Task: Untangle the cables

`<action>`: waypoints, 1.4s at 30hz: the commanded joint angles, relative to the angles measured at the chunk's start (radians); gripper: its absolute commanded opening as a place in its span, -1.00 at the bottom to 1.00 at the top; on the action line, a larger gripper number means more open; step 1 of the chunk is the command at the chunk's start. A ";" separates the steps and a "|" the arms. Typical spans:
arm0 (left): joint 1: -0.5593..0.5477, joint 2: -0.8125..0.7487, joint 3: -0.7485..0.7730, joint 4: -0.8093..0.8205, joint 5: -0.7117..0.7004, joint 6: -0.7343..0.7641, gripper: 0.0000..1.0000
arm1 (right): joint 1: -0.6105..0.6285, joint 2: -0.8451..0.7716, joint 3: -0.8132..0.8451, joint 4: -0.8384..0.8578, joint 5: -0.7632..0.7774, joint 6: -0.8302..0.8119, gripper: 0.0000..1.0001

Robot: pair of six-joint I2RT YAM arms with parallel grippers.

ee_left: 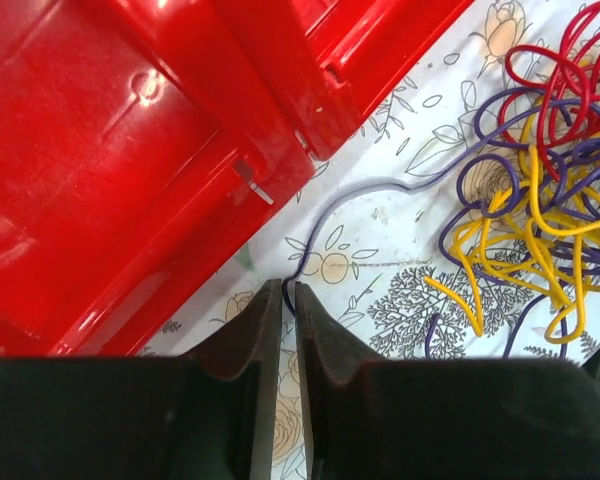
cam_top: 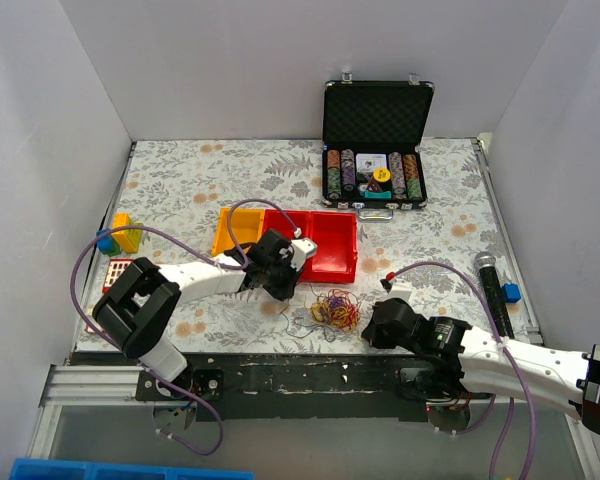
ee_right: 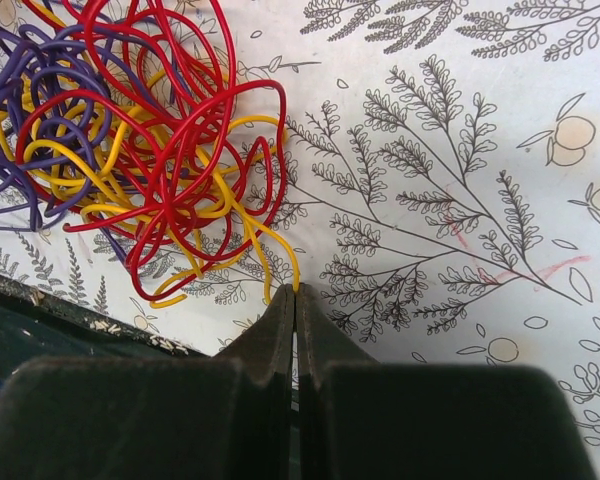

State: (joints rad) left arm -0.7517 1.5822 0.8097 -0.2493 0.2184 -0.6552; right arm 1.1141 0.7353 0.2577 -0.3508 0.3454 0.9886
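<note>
In the top external view, the cables (cam_top: 337,308) lie as one loose snarl of red, yellow and purple strands on the floral table (cam_top: 180,170), near its front edge, between the two arms. The left gripper (cam_top: 283,289) sits just left of the snarl, beside the front wall of the red bin (cam_top: 332,245), which adjoins a yellow bin (cam_top: 235,232). The right gripper (cam_top: 369,331) sits just right of the snarl. An open chip case (cam_top: 377,120) stands at the back of the table, well apart from the cables. In the left wrist view, the left gripper's jaws are set narrow, with only a thin slit between them, and they pinch a purple strand (ee_left: 380,185) at the tips. This strand curves up and right across the cloth into the snarl. A corner of the red bin fills the upper left. In the right wrist view, the right gripper's jaws are pressed together, and the end of a yellow strand (ee_right: 270,245) enters the seam at the tips. The snarl lies up and left of the tips, on the cloth beside the table's dark front edge.
</note>
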 commanded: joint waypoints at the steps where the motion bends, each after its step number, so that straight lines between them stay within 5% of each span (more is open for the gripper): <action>1: -0.026 -0.027 -0.040 -0.024 0.019 0.000 -0.92 | 0.006 0.007 -0.014 0.013 0.012 -0.007 -0.97; 9: -0.040 -0.132 -0.005 -0.088 0.026 0.003 -1.00 | 0.009 0.001 -0.021 0.022 0.014 -0.011 -0.97; 17: -0.040 -0.271 0.225 -0.281 -0.020 -0.003 -1.00 | 0.013 0.003 -0.034 0.036 0.009 -0.022 -0.97; 25: -0.014 -0.312 0.515 -0.441 -0.242 0.032 -1.00 | 0.016 0.003 -0.051 0.044 0.000 -0.021 -0.97; 29: -0.011 -0.364 0.605 -0.335 -0.590 -0.030 -1.00 | 0.016 0.012 -0.055 0.055 -0.008 -0.018 -0.97; 31: -0.009 -0.396 0.629 -0.274 -0.651 -0.006 -1.00 | 0.015 0.019 -0.054 0.061 -0.011 -0.019 -0.97; 42: -0.009 -0.449 0.924 -0.203 -0.629 -0.004 -1.00 | 0.018 0.067 -0.043 0.062 -0.019 -0.016 -0.97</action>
State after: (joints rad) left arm -0.7620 1.1633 1.6409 -0.5209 -0.3523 -0.6666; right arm 1.1225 0.7715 0.2291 -0.2394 0.3374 0.9707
